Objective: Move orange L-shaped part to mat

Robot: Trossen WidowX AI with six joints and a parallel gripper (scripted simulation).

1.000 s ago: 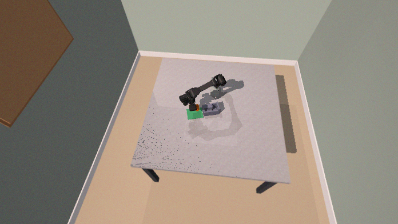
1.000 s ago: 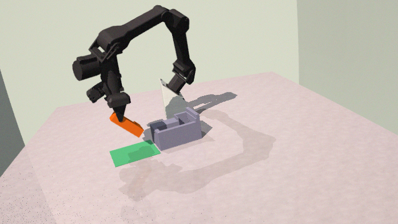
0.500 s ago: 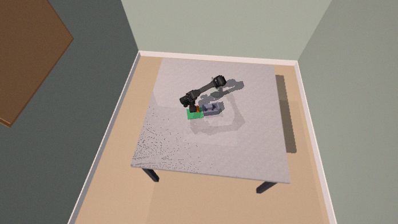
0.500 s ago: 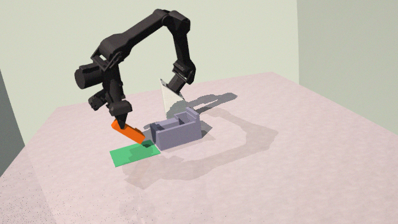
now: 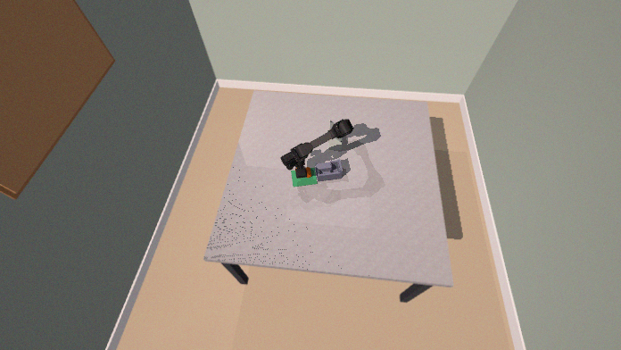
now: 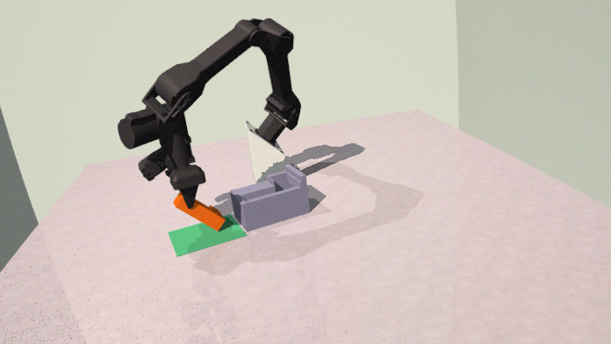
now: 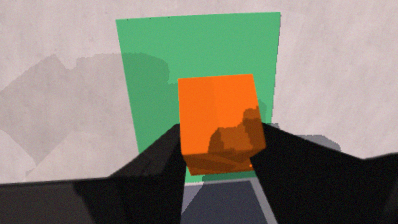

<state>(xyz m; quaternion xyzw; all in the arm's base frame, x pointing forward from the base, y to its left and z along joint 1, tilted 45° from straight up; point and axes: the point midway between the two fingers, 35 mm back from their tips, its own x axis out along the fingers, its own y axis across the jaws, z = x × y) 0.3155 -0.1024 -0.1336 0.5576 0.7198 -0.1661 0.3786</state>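
The orange part (image 5: pixel 309 172) (image 6: pixel 205 216) (image 7: pixel 215 105) is tilted over the green mat (image 5: pixel 304 182) (image 6: pixel 184 243) (image 7: pixel 200 40). In the exterior view its end toward the tray is low, close above the mat, and its far end is raised. Whether the low end touches the mat I cannot tell. My gripper (image 6: pixel 190 205) (image 7: pixel 214 129) is shut on the part near its raised end, with one finger on each side. The grey tray (image 5: pixel 331 177) (image 6: pixel 276 211) (image 7: pixel 260 192) stands beside the mat, its pocket empty of the part.
A pale, thin wedge-shaped panel (image 6: pixel 263 155) stands behind the tray, near the arm's base. The tray's raised back wall (image 6: pixel 297 171) is at its end away from the mat. The arm arches over from behind the tray.
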